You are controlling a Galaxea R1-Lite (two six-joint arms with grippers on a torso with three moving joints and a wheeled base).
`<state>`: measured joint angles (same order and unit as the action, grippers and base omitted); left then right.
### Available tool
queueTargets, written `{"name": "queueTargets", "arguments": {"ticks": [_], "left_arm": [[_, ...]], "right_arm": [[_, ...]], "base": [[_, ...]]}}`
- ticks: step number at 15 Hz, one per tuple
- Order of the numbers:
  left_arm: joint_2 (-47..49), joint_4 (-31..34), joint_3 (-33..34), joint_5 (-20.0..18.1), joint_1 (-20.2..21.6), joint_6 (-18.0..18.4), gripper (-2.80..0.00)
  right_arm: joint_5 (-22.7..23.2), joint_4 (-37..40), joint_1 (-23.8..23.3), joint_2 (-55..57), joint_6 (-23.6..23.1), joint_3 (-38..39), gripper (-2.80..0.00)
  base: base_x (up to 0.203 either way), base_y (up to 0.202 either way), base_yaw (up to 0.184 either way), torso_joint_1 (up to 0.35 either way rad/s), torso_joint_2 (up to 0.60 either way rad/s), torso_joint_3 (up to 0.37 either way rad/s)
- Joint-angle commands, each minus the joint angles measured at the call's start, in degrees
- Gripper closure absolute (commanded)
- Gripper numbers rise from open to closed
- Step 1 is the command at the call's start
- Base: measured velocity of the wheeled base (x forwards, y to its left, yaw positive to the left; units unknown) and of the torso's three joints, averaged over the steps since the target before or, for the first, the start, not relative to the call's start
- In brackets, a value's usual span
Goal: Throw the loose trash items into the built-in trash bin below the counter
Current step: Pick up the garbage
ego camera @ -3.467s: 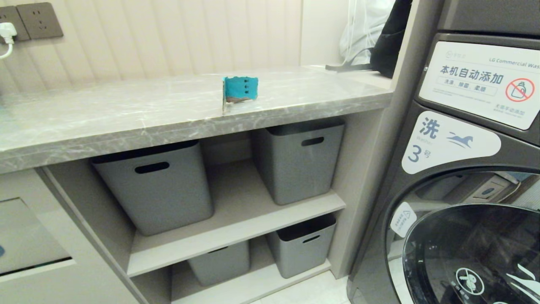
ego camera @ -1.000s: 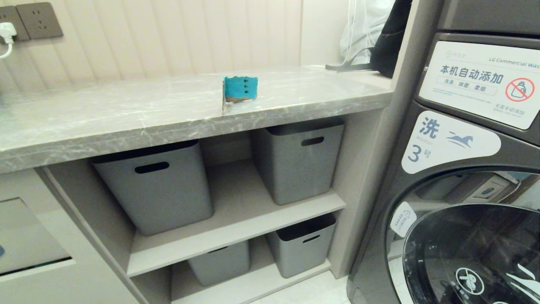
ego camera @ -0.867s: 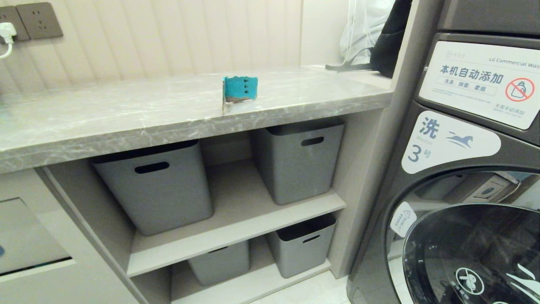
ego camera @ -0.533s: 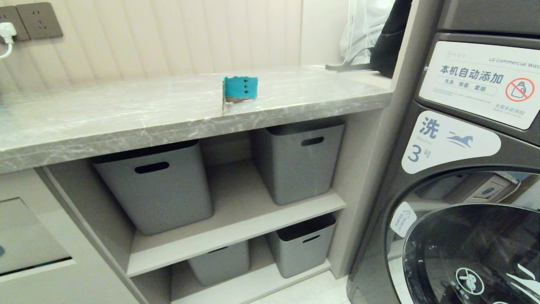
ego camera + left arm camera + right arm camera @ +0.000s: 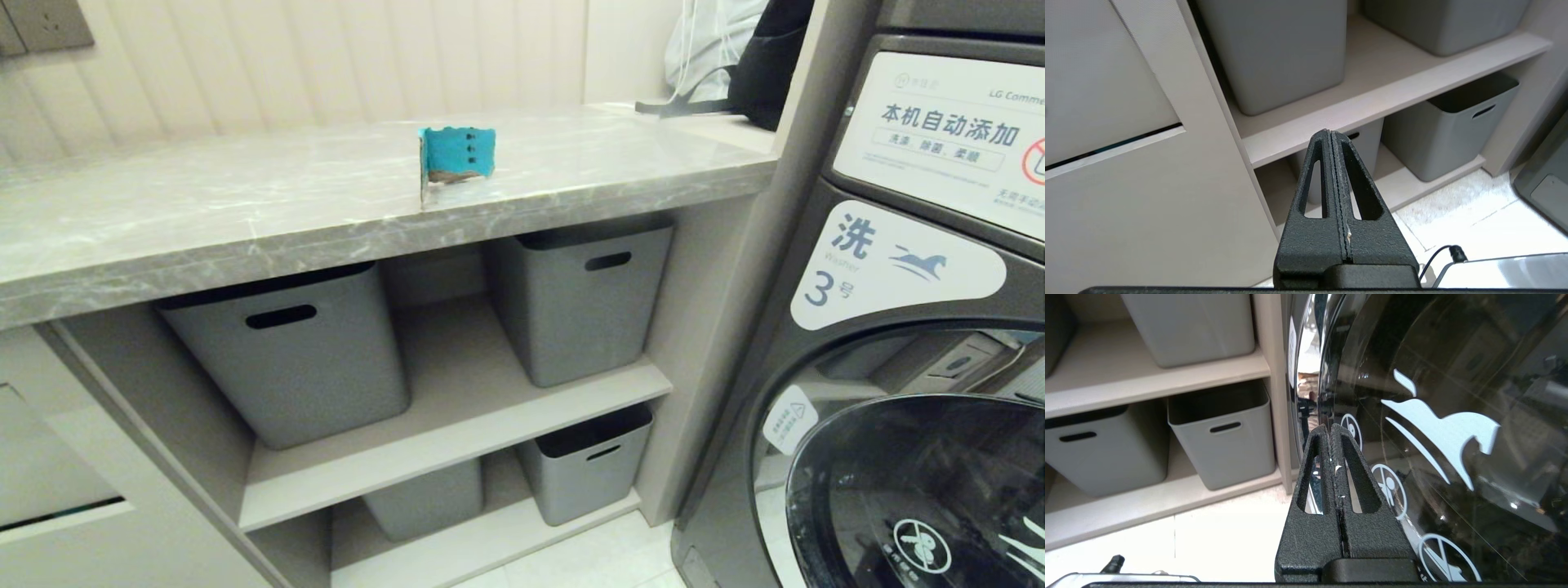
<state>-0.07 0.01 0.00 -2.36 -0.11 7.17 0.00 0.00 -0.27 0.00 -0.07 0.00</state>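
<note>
Head view: 1 teal-blue cardboard scrap [image 5: 455, 155] with dark dots stands upright near the front edge of the grey marble counter [image 5: 204, 212]. At 7 o'clock from it, the beige bin front [image 5: 49, 482] sits at the frame's edge. At 6 and 5 o'clock, grey baskets [image 5: 286, 351] fill the shelves. At 3 o'clock stands a washing machine [image 5: 898, 327]. The left gripper [image 5: 1330, 134] hangs low before the shelves, the right gripper [image 5: 1330, 428] by the washer door; both have jaws pressed together, holding nothing.
</note>
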Motion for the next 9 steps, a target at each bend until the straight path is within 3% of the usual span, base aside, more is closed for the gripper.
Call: {"name": "queueTargets", "arguments": {"ticks": [1, 5, 9], "left_arm": [[-0.04, -0.01, 0.09, -0.06, -0.05, 0.18, 0.0], [-0.1, 0.08, 0.09, -0.03, -0.03, 0.23, 0.0], [-0.1, 0.08, 0.09, 0.17, -0.07, 0.3, 0.0]], "right_arm": [[0.0, 0.0, 0.0, 0.0, -0.01, 0.0, 0.0], [0.0, 0.0, 0.0, 0.0, -0.01, 0.0, 0.0], [0.0, 0.0, 0.0, 0.0, -0.01, 0.0, 0.0]], "base": [[0.0, 0.0, 0.0, -0.001, 0.01, -0.193], [0.0, 0.0, 0.0, 0.002, 0.0, -0.181], [0.0, 0.0, 0.0, 0.002, 0.0, -0.041]]}}
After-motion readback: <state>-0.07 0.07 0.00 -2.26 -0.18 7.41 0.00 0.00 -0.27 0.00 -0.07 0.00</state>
